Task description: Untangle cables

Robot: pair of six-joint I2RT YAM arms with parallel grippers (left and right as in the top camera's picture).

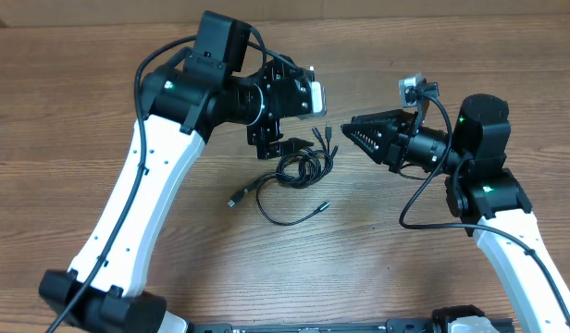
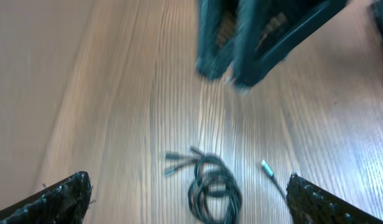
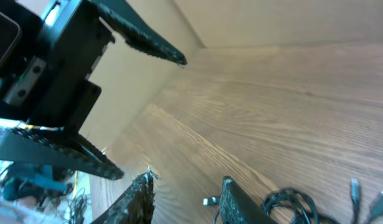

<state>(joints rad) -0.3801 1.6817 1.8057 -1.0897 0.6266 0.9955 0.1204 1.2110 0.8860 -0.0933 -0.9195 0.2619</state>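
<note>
Several cables [image 1: 302, 168] lie beneath the released left end effector [image 1: 280, 141], beside the released right end effector [image 1: 352, 129].

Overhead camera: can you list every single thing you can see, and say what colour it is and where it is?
table: one, brown wood, under everything.
cables: one tangled bunch, number of cords unclear, black, middle of the table between the grippers; a few plug ends stick out.
left arm: one, white with black joints, left side.
right arm: one, white with black joints, right side.
left gripper: one, black, wide open, over the bunch, holding nothing.
right gripper: one, black, partly open, just right of the bunch, holding nothing.
</note>
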